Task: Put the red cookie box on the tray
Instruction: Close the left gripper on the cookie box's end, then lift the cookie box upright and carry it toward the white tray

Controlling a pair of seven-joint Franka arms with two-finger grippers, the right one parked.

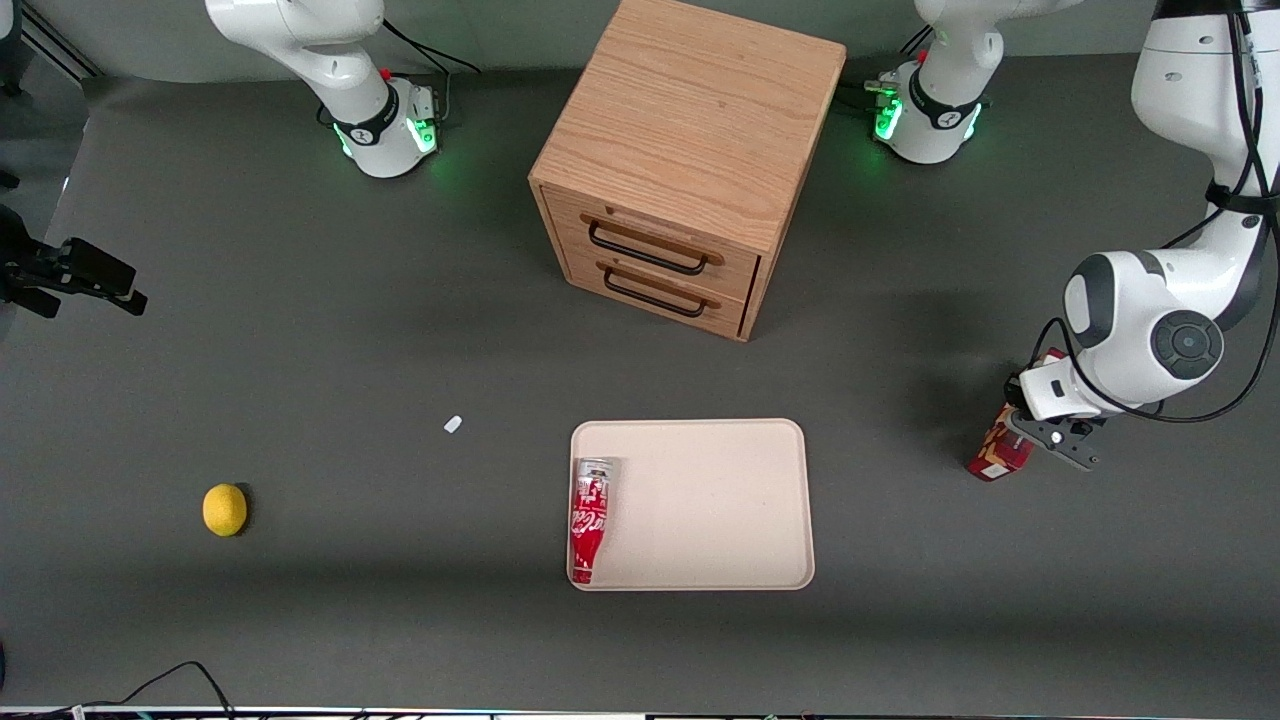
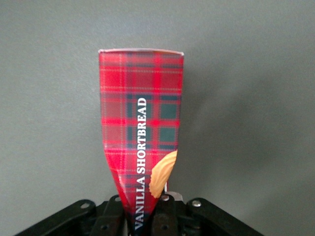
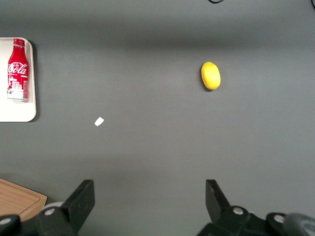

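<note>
The gripper (image 1: pixel 1062 437) of the working arm has its fingers (image 2: pixel 165 216) closed on the red cookie box (image 1: pixel 1000 452), pinching it in around its middle. The box sits toward the working arm's end of the surface (image 1: pixel 330 400), well apart from the tray (image 1: pixel 720 500); whether it has left the surface cannot be told. The carry looks still to come: the next move calls for letting go of the box near the same spot, before bringing it over the tray's bare part, clear of the bottle (image 1: pixel 588 518) lying along one rim. Counted: one cookie box, one tray, one bottle, one lemon (image 1: pixel 224 510), one wooden cabinet (image 1: pixel 680 160) with two drawers, one small white scrap (image 1: pixel 453 424).
</note>
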